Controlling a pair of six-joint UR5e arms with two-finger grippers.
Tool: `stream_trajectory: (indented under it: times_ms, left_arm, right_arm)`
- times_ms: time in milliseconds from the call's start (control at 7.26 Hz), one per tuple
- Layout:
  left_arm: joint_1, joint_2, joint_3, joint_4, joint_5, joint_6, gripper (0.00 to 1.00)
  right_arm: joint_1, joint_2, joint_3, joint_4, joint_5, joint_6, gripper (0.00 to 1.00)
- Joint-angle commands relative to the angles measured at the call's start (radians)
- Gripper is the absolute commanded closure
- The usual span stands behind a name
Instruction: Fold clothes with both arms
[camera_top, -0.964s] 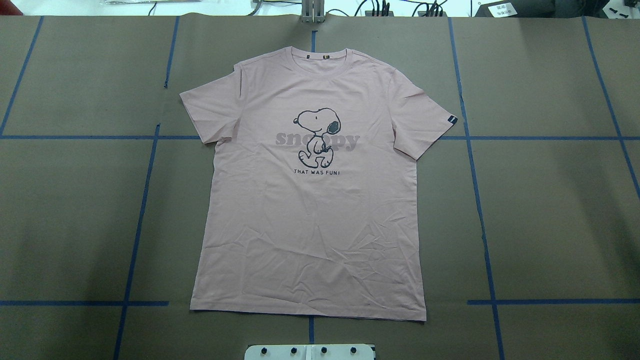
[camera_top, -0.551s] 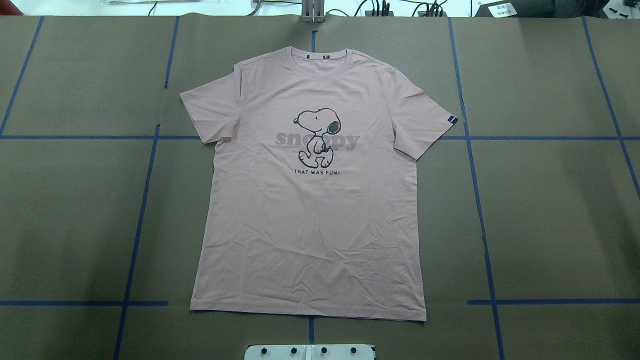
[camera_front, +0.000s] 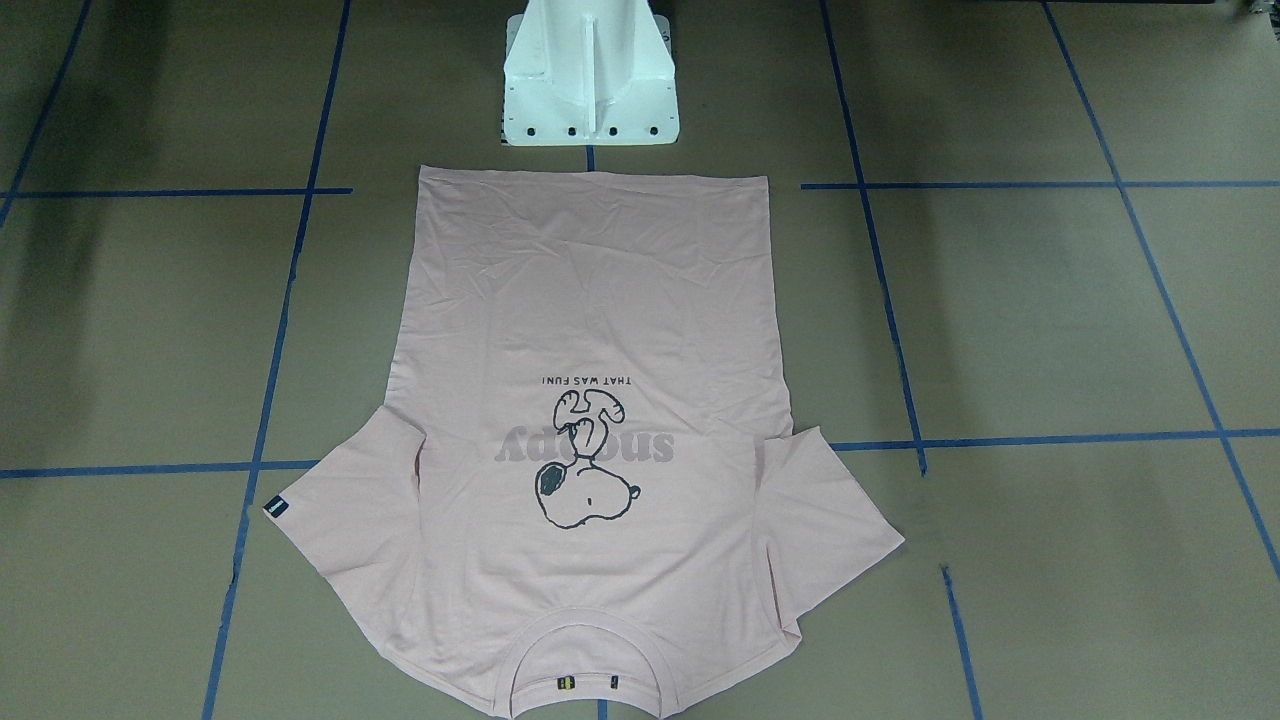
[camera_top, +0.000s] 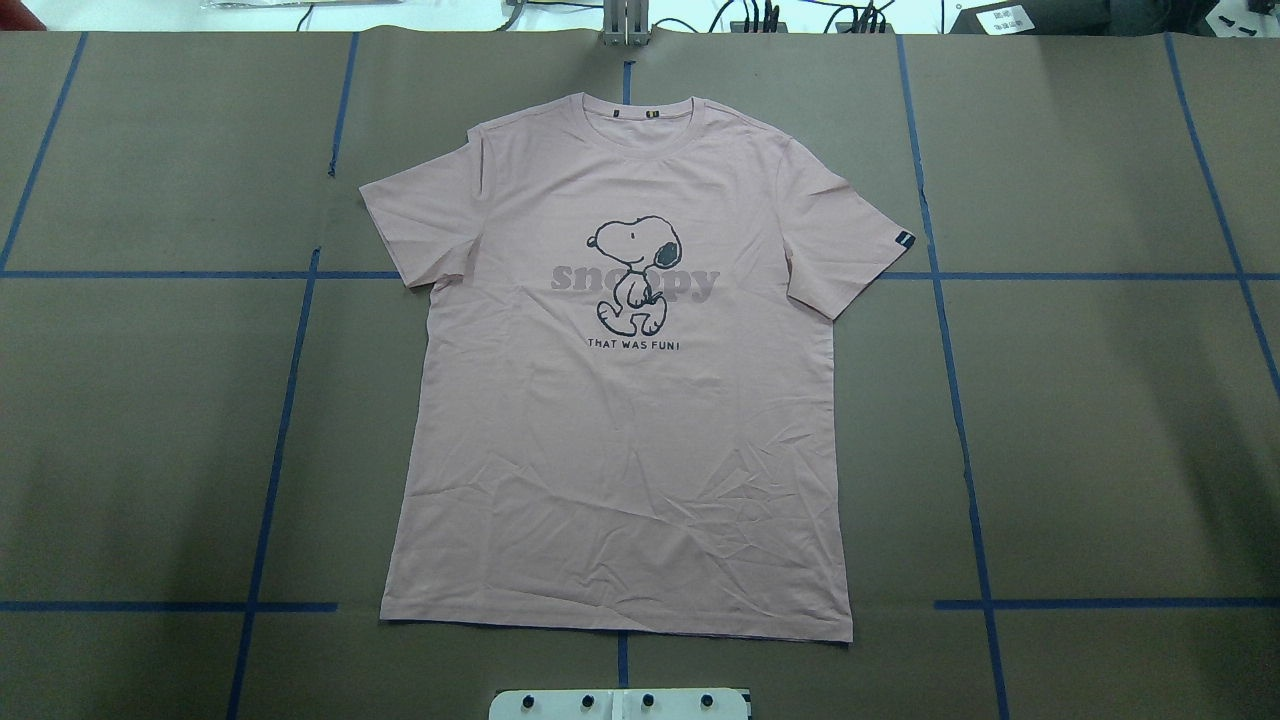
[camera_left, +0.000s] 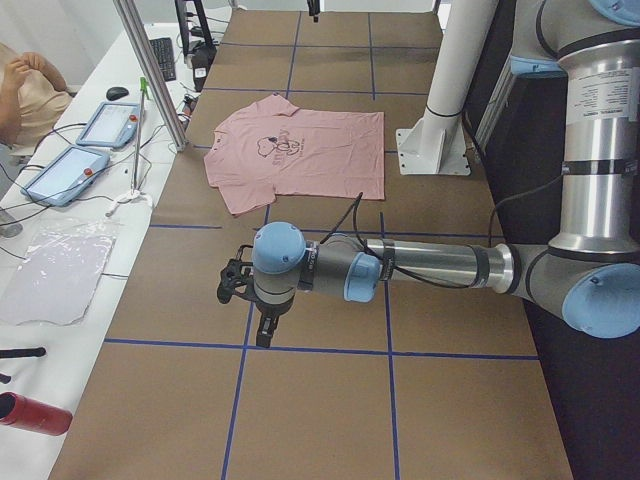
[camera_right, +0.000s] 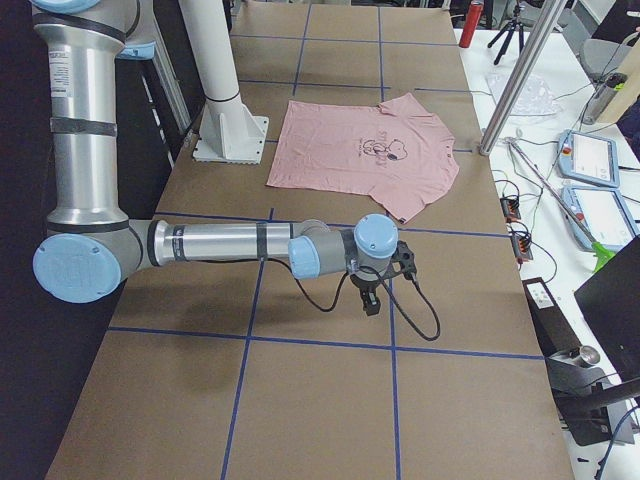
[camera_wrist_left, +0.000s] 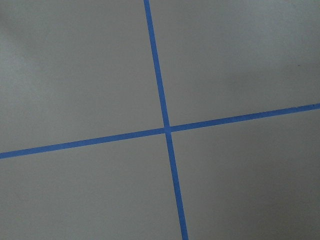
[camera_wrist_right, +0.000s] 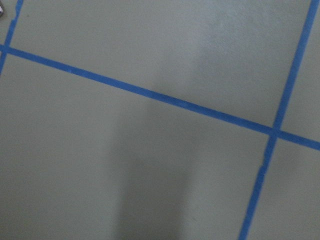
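Lying flat and print-up at mid-table, the pink T-shirt (camera_top: 620, 470) is fully spread. Both short sleeves are out to the sides, the hem is nearest the white pedestal (camera_front: 590, 90) and the neck is toward the far edge. The Snoopy print (camera_top: 634, 272) is fully exposed, with "THAT WAS FUN!" beneath it. A small dark tag (camera_top: 904, 240) sits at the cuff of the sleeve on the robot's right. Light creasing shows across the lower body, and no fold has been made.

The left arm (camera_left: 430, 265) stretches out low over the brown table (camera_top: 1100, 450) toward the robot's left end. The left gripper (camera_left: 264, 330) points down near a crossing of blue tape lines (camera_wrist_left: 165, 129), well apart from the shirt. The right arm (camera_right: 220, 242) is extended likewise at the opposite end. The right gripper (camera_right: 371, 300) points down over bare surface, also well apart from the shirt.

Jaw state cannot be told for either gripper, since each appears only in a side view. Both wrist cameras show table and tape alone.
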Motion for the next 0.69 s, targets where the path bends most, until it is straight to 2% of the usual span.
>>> stream_trajectory:
  times_ms: [0, 138, 551]
  left_arm:
    - [0.001, 0.000, -0.004, -0.002, -0.003, -0.002, 0.00]
    - [0.001, -0.002, -0.007, -0.003, -0.019, -0.005, 0.00]
    - [0.001, 0.000, -0.011, -0.037, -0.053, -0.008, 0.00]
  right_arm:
    - [-0.154, 0.198, -0.049, 0.060, -0.004, 0.409, 0.00]
    - [-0.197, 0.305, -0.096, 0.060, -0.036, 0.526, 0.00]
    - [-0.373, 0.508, -0.175, 0.060, -0.258, 0.910, 0.01]
